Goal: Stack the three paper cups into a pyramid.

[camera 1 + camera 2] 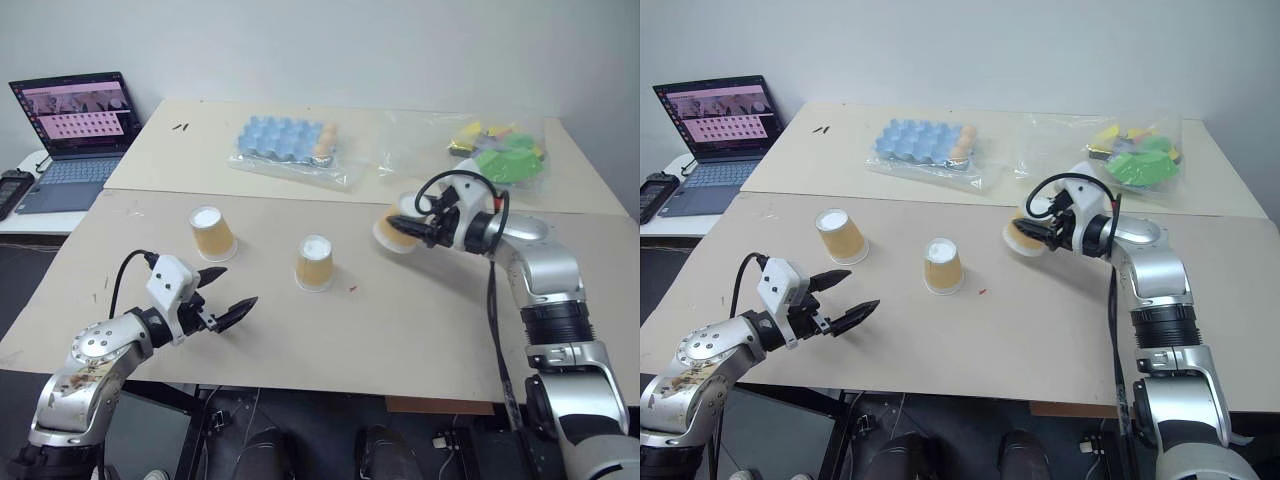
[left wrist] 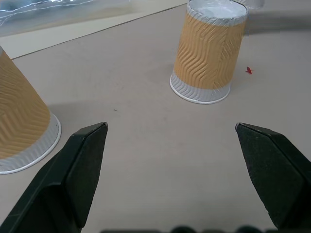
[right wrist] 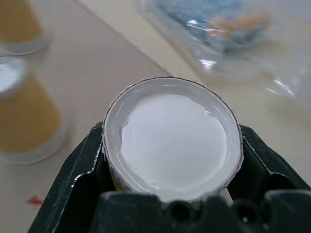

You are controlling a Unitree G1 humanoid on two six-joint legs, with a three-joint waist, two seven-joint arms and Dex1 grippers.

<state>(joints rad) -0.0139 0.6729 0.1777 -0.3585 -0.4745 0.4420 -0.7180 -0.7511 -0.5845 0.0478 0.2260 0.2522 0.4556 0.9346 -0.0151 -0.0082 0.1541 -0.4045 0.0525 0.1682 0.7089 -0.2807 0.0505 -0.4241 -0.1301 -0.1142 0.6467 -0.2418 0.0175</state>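
Three paper cups are seen on or over the counter [image 1: 420, 340]. Two stand upside down, well apart from each other: a left cup [image 1: 211, 233] at centre left of the left eye frame and a middle cup [image 1: 315, 262] near the centre, with a small red speck [image 1: 352, 289] on the counter just right of the middle cup. The third cup [image 1: 396, 231] is clamped between the fingers of the right hand [image 1: 408, 229] at centre right, upside down at the counter's surface; in the right wrist view its white base [image 3: 173, 137] is seen facing the camera, with a black finger [image 3: 73, 179] pressed against each side. No pyramid has been formed, as no cup rests on another. The left hand [image 1: 222, 298] is held at lower left over the counter's near edge, its fingers [image 2: 77, 170] spread wide apart with nothing between them, pointed toward the gap between the two standing cups. At the far side, a bagged blue tray [image 1: 285, 140], a clear bag of green and yellow items [image 1: 500, 155] and, at upper left, an open laptop [image 1: 75, 130] are seen.
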